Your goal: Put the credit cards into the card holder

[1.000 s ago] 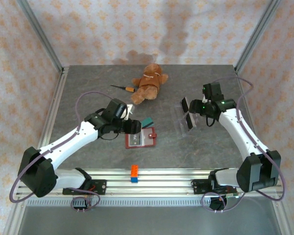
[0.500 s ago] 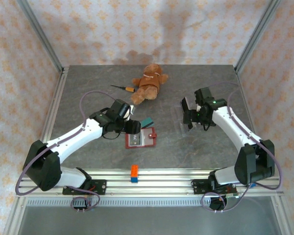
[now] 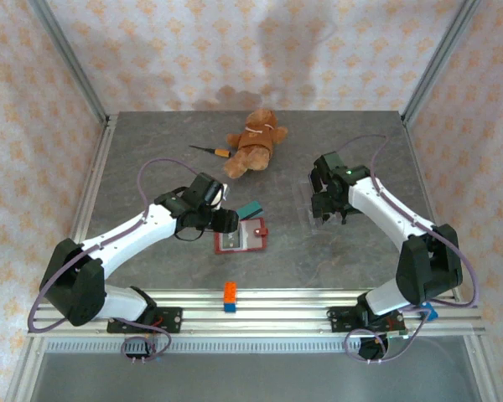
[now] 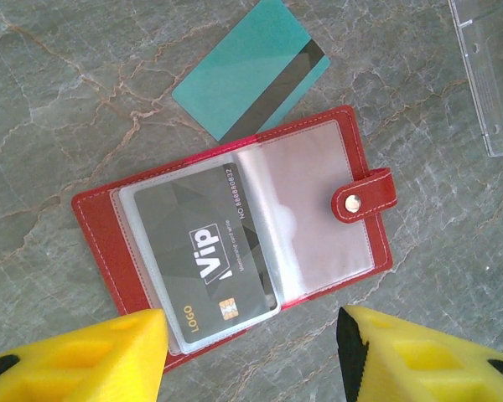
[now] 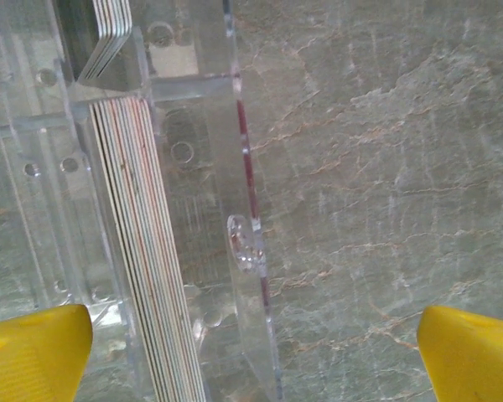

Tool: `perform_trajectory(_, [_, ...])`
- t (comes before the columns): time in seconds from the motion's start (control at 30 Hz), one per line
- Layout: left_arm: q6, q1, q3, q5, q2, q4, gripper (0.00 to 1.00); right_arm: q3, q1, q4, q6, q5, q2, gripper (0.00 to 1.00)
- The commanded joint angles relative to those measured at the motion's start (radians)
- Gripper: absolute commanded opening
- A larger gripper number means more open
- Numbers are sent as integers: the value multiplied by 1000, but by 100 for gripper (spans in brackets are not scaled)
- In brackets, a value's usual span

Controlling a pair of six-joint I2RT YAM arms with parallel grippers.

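Grey marble table (image 3: 151, 151). Card holder (image 4: 318, 226) lies open at centre, teal card (image 4: 250, 69) just above. Left gripper (image 4: 251, 352) fingers apart, empty. Right gripper (image 5: 251, 352) spread wide over acrylic stand (image 5: 193, 167).

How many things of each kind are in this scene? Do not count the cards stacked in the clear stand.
Cards: 2 (teal card, grey VIP card)
Card holder: 1
Clear stand: 1
Teddy bear: 1
Orange-handled tool: 1
Orange-and-blue block: 1
Total: 7

- Bright, even light; faint grey shadows smudge the back wall (image 3: 272, 50).
- Soft sheen on the clear sleeve of the card holder (image 4: 96, 251); worktop (image 4: 59, 92) veins sharp in wrist views.
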State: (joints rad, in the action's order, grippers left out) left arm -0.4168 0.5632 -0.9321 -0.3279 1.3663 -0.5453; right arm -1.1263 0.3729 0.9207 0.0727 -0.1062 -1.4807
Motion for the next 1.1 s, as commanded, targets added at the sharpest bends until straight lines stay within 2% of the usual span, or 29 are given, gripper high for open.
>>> perform_trajectory(0.0, [17, 4, -9, 30, 10, -25, 57, -30, 5, 26, -12, -112, -24, 99])
perform_trajectory(0.13, [9, 5, 19, 32, 0, 14, 57, -32, 11, 22, -6, -145, -56, 99])
perform_trajectory(0.27, [17, 5, 5, 38, 7, -24, 57, -32, 20, 15, 1, -178, -59, 99])
perform_trajectory(0.47, [25, 5, 25, 57, 1, -16, 57, -18, 19, -3, 5, -201, -11, 99])
perform_trajectory(0.73, [25, 5, 36, 65, 28, -5, 57, -10, 18, -8, 5, -189, 5, 81])
perform_trajectory(0.93, [13, 4, 58, 57, 41, 26, 57, -17, 19, -8, -2, -185, 3, 63])
perform_trajectory(1.07, [8, 4, 54, 64, 48, 22, 57, -17, 18, -11, -1, -175, 8, 55])
